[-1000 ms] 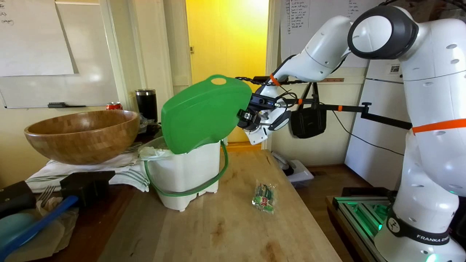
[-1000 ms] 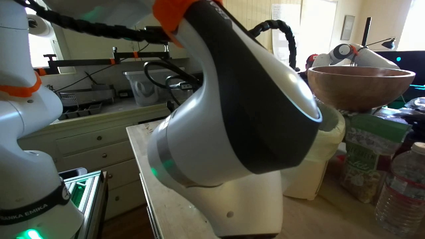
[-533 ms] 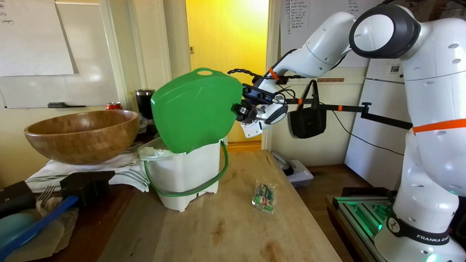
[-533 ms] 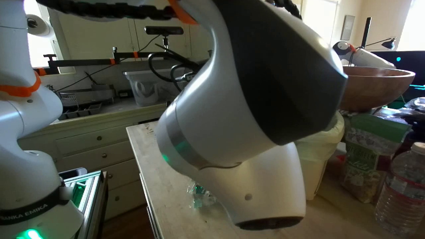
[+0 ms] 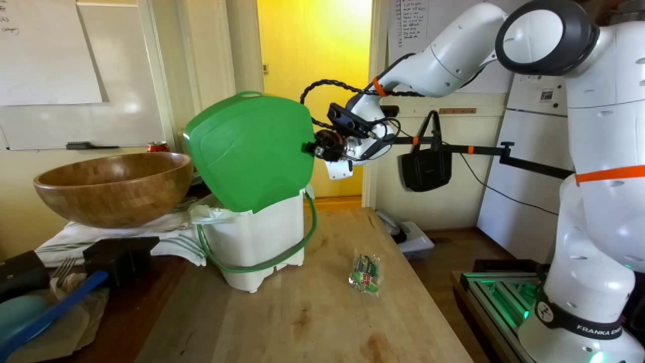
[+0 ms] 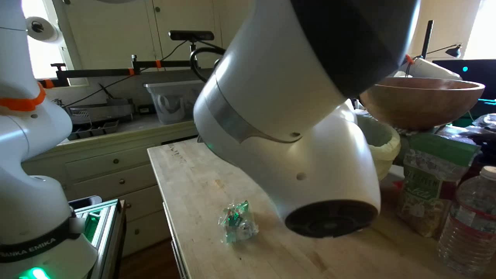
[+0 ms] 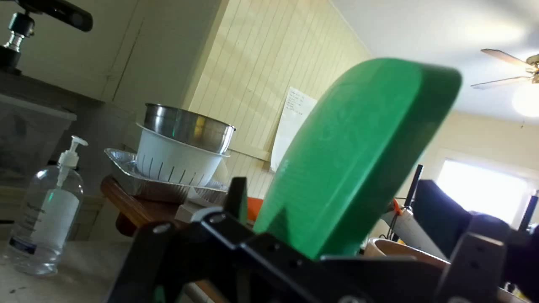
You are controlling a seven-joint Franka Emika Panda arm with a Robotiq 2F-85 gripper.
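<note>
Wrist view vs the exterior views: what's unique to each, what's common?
Wrist only: pump bottle, metal bowl set in a white slotted container, foil tray, ceiling fan.
Exterior only: small wrapped packet, in both exterior views; black bag and water bottle, each in an exterior view.
Both: green lid, which appears between the open jaws in the wrist view; wooden bowl, mostly hidden there.
</note>
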